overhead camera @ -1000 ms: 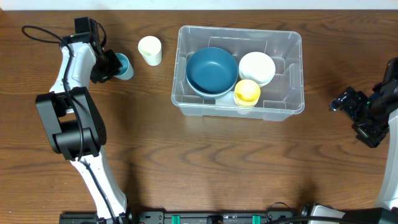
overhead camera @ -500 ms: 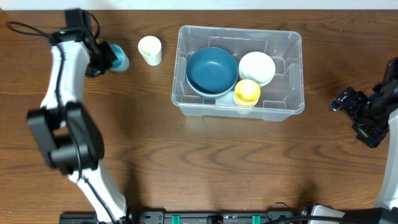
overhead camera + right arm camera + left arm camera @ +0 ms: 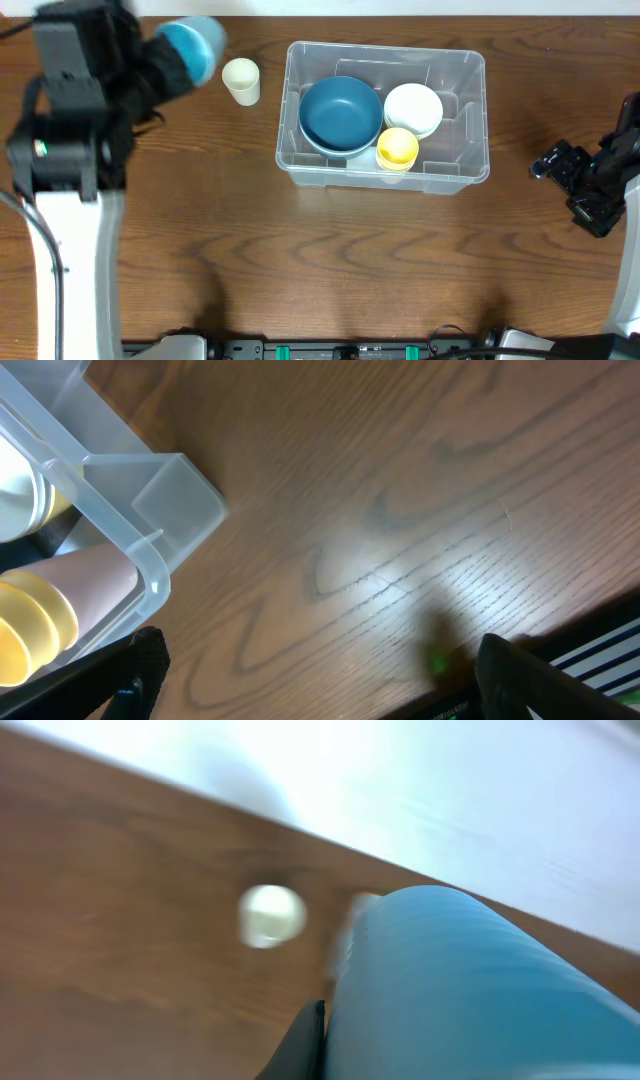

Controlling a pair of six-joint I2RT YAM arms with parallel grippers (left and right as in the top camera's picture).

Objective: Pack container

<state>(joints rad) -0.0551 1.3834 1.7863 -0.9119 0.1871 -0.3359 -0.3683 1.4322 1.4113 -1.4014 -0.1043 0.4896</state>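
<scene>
The blue cup [image 3: 192, 48] is clamped in the left gripper [image 3: 160, 68], held aloft well left of the container [image 3: 470, 62], its long axis aimed roughly that way. Right of the container, the right gripper [image 3: 560, 190] is seen spread open, empty. A rightward carry is called for.

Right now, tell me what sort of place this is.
Probably a robot lab bench: brown wood-grain table, large clear plastic rectangular bin, and two robot arms, the left gripper clamping a light blue cup.

wooden table [image 3: 330, 270] with container [image 3: 400, 181], cream cup [image 3: 241, 80]
</scene>
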